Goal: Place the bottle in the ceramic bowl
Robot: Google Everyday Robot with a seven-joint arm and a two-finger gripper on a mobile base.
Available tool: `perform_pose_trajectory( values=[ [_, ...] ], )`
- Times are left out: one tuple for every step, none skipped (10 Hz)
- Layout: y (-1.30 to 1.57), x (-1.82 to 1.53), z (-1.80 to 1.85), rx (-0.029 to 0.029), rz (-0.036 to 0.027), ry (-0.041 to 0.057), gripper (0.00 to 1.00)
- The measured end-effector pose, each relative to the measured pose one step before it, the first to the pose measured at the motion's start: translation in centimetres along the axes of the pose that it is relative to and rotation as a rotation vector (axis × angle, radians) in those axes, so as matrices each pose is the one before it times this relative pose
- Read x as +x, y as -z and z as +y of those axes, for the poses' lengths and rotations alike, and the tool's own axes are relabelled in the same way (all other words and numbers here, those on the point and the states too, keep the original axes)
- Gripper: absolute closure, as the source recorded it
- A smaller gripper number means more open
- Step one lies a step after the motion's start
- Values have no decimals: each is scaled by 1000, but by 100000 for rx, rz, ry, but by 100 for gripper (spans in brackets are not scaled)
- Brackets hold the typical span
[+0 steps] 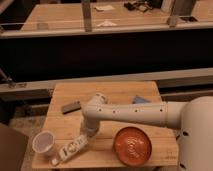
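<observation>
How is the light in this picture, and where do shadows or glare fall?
Camera view: warm, dim light; dark band behind the table; no harsh glare on the ceramic bowl; the gripper, low on the bottle, lies in the arm's shade.
</observation>
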Motion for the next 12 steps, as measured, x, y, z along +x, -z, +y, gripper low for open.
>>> perform_pose_trajectory(
  values=[
    [1088, -368, -140, -84, -36, 396, 97],
    [259, -105, -79, 31, -87, 263, 97],
    [-175, 116, -49, 669, 477, 647, 97],
    [-526, 332, 86, 324, 302, 127, 97],
    [-212, 365, -5, 491, 188, -136, 97],
    [398, 215, -20, 136, -101, -417, 97],
    [978, 20, -108, 241, -124, -301, 97],
    [1615, -120, -196, 457, 91, -44, 97],
    [879, -69, -94, 431, 453, 309, 97],
    [285, 15, -22, 309, 216, 443, 97],
    [-132, 165, -45, 749, 175, 484, 97],
    [20, 361, 273, 557, -134, -443, 97]
  ],
)
